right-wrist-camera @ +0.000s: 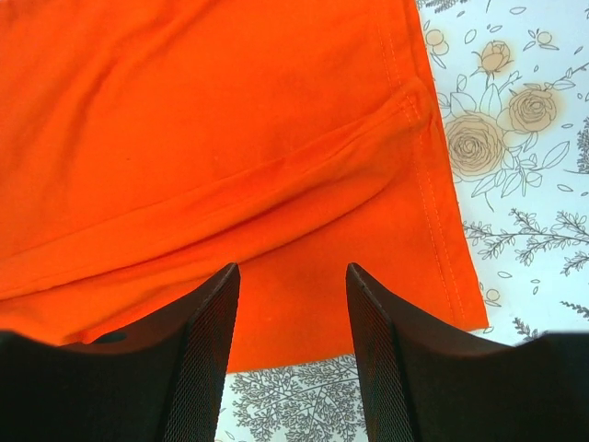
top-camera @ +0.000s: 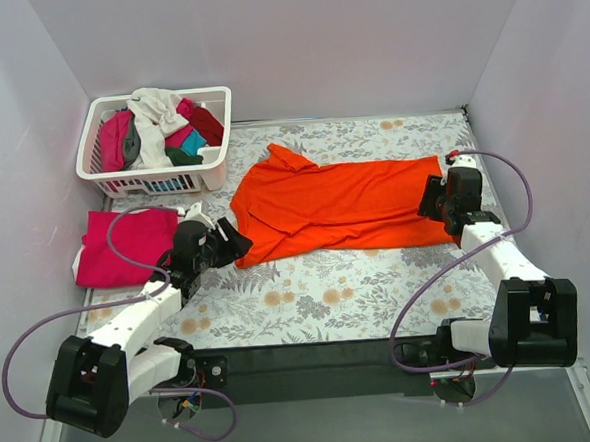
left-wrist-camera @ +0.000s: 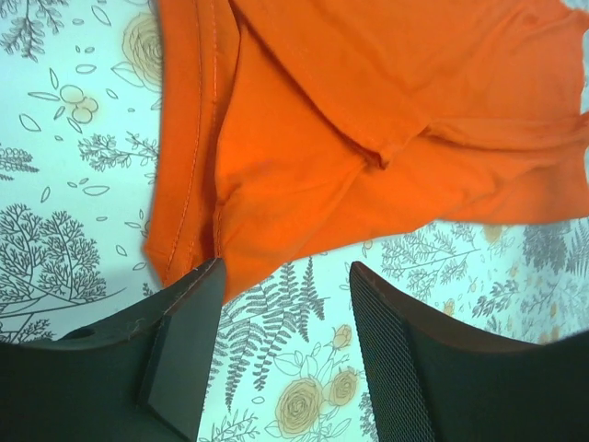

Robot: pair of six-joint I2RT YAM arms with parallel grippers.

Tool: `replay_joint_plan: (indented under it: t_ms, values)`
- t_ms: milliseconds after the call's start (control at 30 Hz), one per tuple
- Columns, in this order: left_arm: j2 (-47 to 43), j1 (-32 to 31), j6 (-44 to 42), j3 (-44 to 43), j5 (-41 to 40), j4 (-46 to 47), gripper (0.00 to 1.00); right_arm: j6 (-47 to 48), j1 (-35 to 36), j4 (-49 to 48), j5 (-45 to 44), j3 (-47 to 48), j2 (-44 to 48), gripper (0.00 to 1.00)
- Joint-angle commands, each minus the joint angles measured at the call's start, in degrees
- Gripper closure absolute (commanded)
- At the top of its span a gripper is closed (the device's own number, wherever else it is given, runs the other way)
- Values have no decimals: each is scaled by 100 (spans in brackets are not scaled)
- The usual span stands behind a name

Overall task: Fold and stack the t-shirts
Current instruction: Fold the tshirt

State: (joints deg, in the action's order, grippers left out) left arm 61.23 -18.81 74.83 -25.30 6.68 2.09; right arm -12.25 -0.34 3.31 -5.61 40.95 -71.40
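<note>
Two hands spread, nothing pinched. Left hand point(left-wrist-camera: 285, 276) hovers at the near edge of the orange shirt point(left-wrist-camera: 368, 138), beside a stitched flap point(left-wrist-camera: 184, 138), likely a sleeve; its fingers sit just off the cloth. Right hand point(right-wrist-camera: 293, 272) hangs over the near edge at the hem point(right-wrist-camera: 433, 184) end, with cloth under the gap. Shirt lies sideways, mid-desk point(top-camera: 329, 289).

Step looks like gripping the near edge at both ends for a lengthwise fold. To do it well: come down together, bite close to the edge, lift level so the cloth stays taut. Left end is rumpled and probably needs a deeper bite.

Top view only: whole shirt outline, a folded pink shirt point(top-camera: 126, 246) at far left, a basket point(top-camera: 213, 116) of more shirts point(top-camera: 159, 124) at back left. Wrist views only: stitching, creases, empty gaps between fingers.
</note>
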Motion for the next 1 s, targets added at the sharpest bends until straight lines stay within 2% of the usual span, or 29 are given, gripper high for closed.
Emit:
replay_joint_plan:
  t_ms: [0,367,600,800,833,900,967]
  values:
    - [-94,-88,-20,16,-8,-76,48,-76,-19,-208,51,-139,249,54]
    - [565,-193,-135,60,-202,99,50,-23,-19,-208,-90,-447,425,54]
    - [907,-237,-188,34,-70,143,59,-5,-19,-208,-160,-500,486,54]
    - [873,-229,-188,157,-122,108,80,3,-28,-199,-195,-535,574,53]
    - [803,-229,-197,148,-166,82,88,12,-28,-199,-204,-553,557,53]
    - [733,-229,-205,113,-333,-15,97,30,-28,-199,-423,-588,513,52]
    - [645,-229,-214,69,-517,-68,100,4,-45,-199,-782,-606,346,50]
